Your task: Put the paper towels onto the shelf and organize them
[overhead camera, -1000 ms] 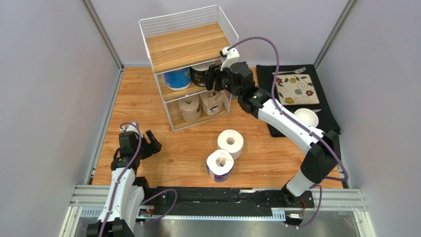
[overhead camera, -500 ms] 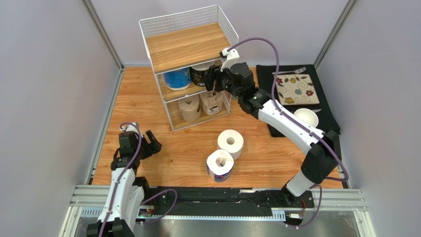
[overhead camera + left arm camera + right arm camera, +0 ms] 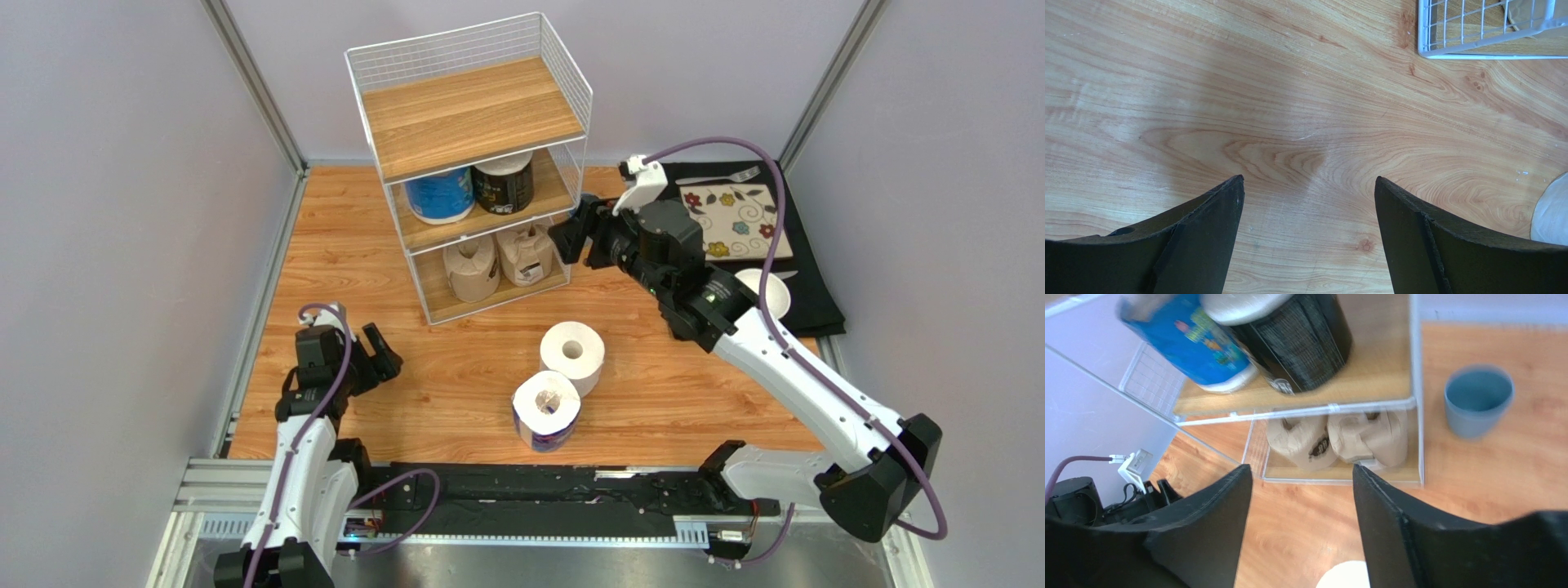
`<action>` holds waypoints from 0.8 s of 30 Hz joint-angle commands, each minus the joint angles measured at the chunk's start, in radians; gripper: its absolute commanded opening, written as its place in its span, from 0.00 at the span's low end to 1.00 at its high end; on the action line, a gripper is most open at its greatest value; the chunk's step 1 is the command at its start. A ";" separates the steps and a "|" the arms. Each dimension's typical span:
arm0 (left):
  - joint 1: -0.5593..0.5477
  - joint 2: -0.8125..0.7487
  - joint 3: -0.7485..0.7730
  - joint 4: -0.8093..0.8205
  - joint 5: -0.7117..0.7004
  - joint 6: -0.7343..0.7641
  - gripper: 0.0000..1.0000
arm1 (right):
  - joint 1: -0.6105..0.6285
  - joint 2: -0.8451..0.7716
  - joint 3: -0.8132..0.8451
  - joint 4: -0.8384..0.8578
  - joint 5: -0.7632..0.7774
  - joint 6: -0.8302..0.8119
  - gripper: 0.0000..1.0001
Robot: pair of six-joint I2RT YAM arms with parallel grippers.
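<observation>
Place: a robot lab cell, folks.
Walls: plain grey panels [image 3: 111, 245] box in the table [image 3: 344, 257].
Front edge: aluminium rail [image 3: 215, 480] carrying left arm [image 3: 301, 447] and right arm [image 3: 785, 368].

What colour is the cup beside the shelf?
The cup is blue, clearest in the right wrist view.

claw [image 3: 1301, 470] spread, empty | shelf [image 3: 1376, 373]: 4 paper towels [image 3: 1303, 337] | blue cup [image 3: 1478, 401] beside
</observation>
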 commanded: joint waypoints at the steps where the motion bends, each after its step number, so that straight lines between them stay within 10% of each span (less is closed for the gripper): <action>1: 0.006 -0.001 -0.005 0.022 0.012 -0.005 0.86 | 0.012 -0.036 -0.021 -0.348 0.105 0.208 0.68; 24: 0.006 -0.004 -0.006 0.026 0.021 -0.005 0.86 | 0.167 -0.091 -0.307 -0.468 0.182 0.414 0.70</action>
